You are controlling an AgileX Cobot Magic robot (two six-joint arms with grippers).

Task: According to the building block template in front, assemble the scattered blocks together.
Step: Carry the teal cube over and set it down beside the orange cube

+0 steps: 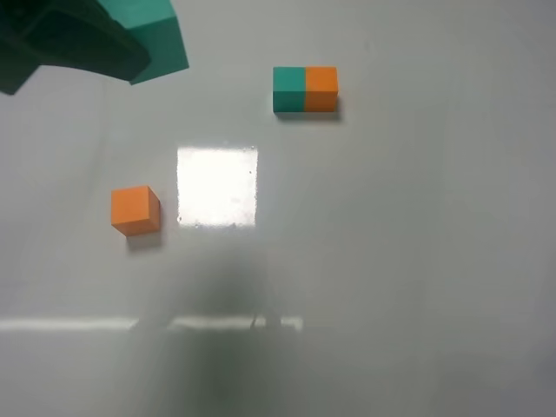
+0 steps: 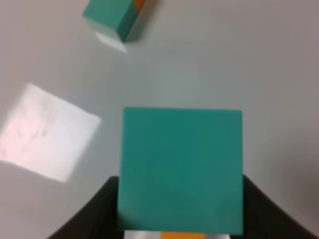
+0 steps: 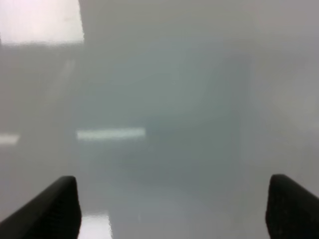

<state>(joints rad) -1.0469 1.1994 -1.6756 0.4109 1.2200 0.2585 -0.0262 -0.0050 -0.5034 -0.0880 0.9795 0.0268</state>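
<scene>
Gripping teal cube [image 1: 161, 39] in left pincer [image 1: 104, 43], upper left; target orange cube [image 1: 135, 210] straight down-frame. Right pincer [image 3: 172, 209] wide, empty.

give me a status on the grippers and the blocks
Left gripper shut on teal cube, lifted off table. Right gripper open, empty. Orange cube loose on table, not joined yet. Template bar apart, path clear.

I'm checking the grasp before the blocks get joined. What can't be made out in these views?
Left tool: exterior high view, cut by the corner, blurred; in the left wrist view the teal cube hides its grip.
Template bar: left wrist view, cropped by the edge.
Orange cube: left wrist view, the teal cube hides all but a sliver.
Right wrist view: blurred, only the open right tool, no blocks.
</scene>
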